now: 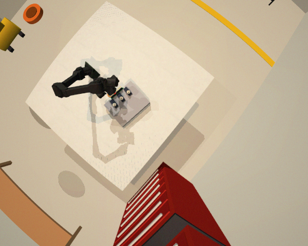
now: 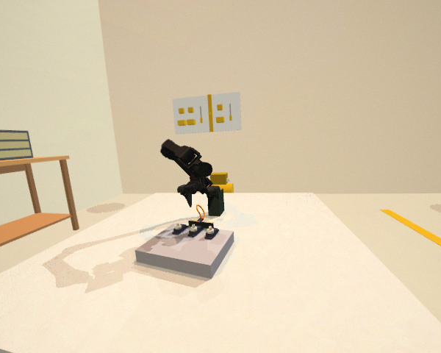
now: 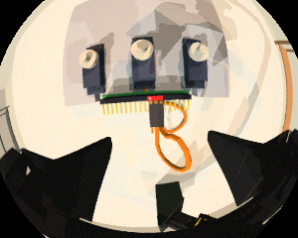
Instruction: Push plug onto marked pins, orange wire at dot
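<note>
The grey holder block [image 1: 135, 107] [image 2: 182, 248] [image 3: 116, 30] carries dark blocks with white round tops. Along its near edge a black and green strip bears a row of thin gold pins [image 3: 124, 107]. A red band [image 3: 156, 98] with a pale dot at its left end marks part of the row. The black plug [image 3: 156, 116] sits over the pins below this band, square to the row and touching or nearly touching the strip. Which hole meets the dot pin cannot be told. The orange lead [image 3: 190, 160] [image 2: 203, 212] loops behind it. My gripper [image 3: 161, 139] is wide open and empty, behind the plug, fingers on either side.
The dark arm base [image 2: 215, 203] [image 3: 168, 200] stands behind the gripper on the pale table [image 1: 162, 79] [image 2: 289, 284]. Bare gold pins stick out on both sides of the plug. A red drawer cabinet [image 1: 191, 196] stands beyond the table edge.
</note>
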You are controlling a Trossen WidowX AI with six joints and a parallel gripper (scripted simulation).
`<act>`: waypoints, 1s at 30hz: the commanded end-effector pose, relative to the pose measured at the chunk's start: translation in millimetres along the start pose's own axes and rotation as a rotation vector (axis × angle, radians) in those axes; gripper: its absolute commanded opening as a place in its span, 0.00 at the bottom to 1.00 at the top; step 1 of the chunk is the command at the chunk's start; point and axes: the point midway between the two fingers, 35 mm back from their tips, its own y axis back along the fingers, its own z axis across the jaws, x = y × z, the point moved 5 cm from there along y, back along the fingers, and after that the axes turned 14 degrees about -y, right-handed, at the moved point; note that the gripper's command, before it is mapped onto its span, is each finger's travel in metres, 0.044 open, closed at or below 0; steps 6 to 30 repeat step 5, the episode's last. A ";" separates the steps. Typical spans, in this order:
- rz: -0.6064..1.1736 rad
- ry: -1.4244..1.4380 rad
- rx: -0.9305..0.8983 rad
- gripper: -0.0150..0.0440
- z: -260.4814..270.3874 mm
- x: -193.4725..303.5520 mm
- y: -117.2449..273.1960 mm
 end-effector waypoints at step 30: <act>0.002 -0.007 -0.007 1.00 0.8 -0.4 1.6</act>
